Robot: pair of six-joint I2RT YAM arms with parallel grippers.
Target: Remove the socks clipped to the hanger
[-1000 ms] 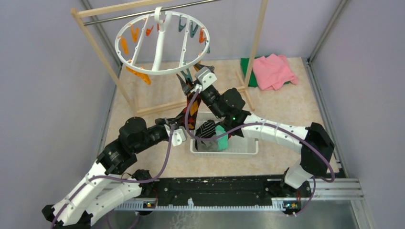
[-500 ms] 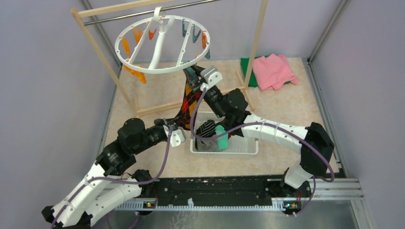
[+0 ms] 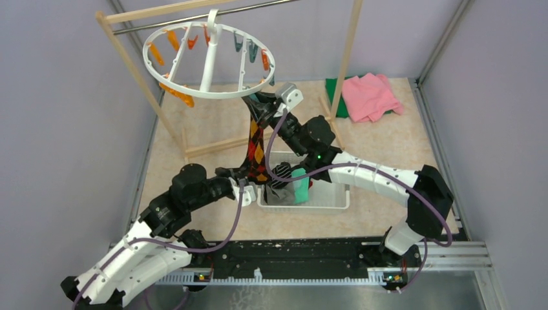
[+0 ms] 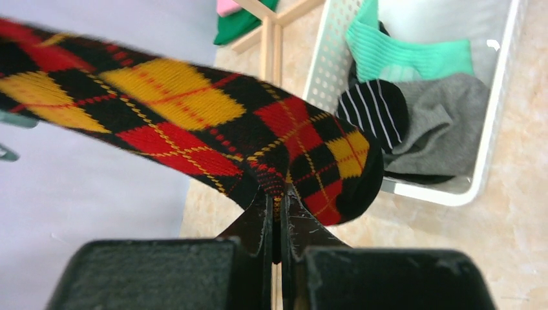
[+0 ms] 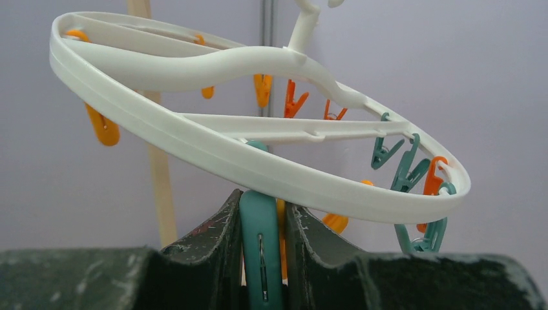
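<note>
Beneath the tilted hanger (image 5: pixel 194 145), the right fingers (image 5: pixel 220 248) squeeze the teal clip (image 5: pixel 260 242) gripping the top of the argyle sock (image 4: pixel 174 110), likely to spring it open, while the left fingers (image 4: pixel 255 226), clenched on its lower end beside the basket (image 4: pixel 497 97), hold it taut for pulling free.

Left arm low, forearm reaching toward 2 o'clock; my left gripper (image 4: pixel 276 194) pinched tight on the argyle sock (image 4: pixel 194 123). Right arm stretched toward 10 o'clock, wrist raised; my right gripper (image 5: pixel 263 205) clamps a teal clip (image 5: pixel 255 229).
</note>
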